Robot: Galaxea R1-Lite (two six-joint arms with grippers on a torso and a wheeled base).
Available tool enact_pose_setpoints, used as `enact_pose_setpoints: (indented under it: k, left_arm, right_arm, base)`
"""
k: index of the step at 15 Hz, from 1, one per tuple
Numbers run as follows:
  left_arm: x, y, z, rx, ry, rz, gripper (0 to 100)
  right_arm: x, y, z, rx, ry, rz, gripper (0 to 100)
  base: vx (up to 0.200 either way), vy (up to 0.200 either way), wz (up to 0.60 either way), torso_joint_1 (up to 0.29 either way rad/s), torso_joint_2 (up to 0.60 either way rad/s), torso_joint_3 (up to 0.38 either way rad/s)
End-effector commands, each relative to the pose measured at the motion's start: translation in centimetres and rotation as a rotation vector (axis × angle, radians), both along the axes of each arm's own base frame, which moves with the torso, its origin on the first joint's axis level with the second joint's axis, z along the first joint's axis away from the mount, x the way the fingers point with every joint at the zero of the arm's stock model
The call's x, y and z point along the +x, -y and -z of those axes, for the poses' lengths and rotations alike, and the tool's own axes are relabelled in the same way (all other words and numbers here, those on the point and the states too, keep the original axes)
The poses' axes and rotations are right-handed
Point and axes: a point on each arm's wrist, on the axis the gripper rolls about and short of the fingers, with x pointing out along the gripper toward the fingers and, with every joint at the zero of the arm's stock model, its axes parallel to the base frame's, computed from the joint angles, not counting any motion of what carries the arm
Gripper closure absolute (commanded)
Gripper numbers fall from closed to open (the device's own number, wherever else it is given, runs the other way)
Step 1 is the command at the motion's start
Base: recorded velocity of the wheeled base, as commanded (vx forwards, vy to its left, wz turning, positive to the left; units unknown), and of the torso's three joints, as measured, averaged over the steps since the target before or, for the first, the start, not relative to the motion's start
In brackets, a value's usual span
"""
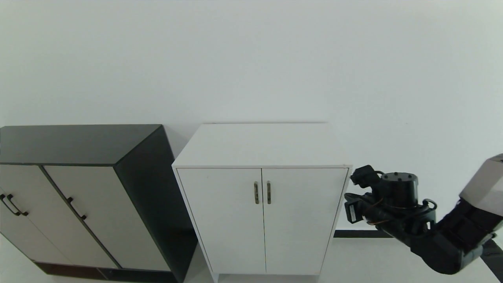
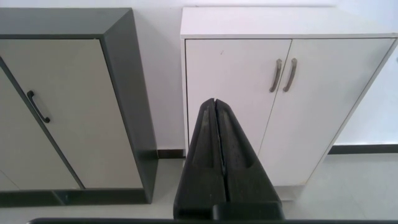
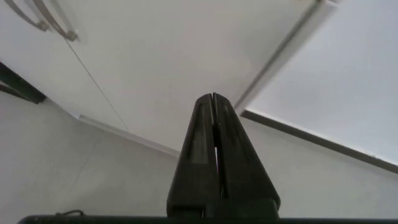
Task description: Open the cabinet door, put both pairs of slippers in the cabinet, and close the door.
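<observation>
Both doors (image 1: pixel 224 220) on the white cabinet (image 1: pixel 259 145) are shut tight. Left gripper (image 2: pixel 214 102) and right gripper (image 3: pixel 213 98) are pinched closed, empty.

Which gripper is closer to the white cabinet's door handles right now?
Right. The right gripper is close before the right door of the white cabinet, the handles just to its side. The left gripper sits farther back, facing that cabinet and the dark cabinet.
</observation>
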Motion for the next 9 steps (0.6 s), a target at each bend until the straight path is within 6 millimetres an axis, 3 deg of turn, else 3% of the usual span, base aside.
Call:
enact_pose_setpoints:
  k: [1,5,9]
  left_arm:
    - [0.0,0.0,0.0,0.0,0.0,-0.001,100]
    - [0.0,0.0,0.0,0.0,0.0,-0.001,100]
    - [0.0,0.0,0.0,-0.002,0.001,-0.004,100]
  right_arm:
    - [-3.5,3.4,-2.4,0.002,0.042,0.084,100]
    - [-7.3,7.1,-2.8,-0.051,0.042,0.291,100]
    - [-13.2,10.6,-3.0,-0.113,0.053,0.403,100]
  base:
    - [0.0,0.0,0.0,0.0,0.0,0.0]
    - [0.0,0.0,0.0,0.0,0.0,0.0]
    - [0.0,0.0,0.0,0.0,0.0,0.0]
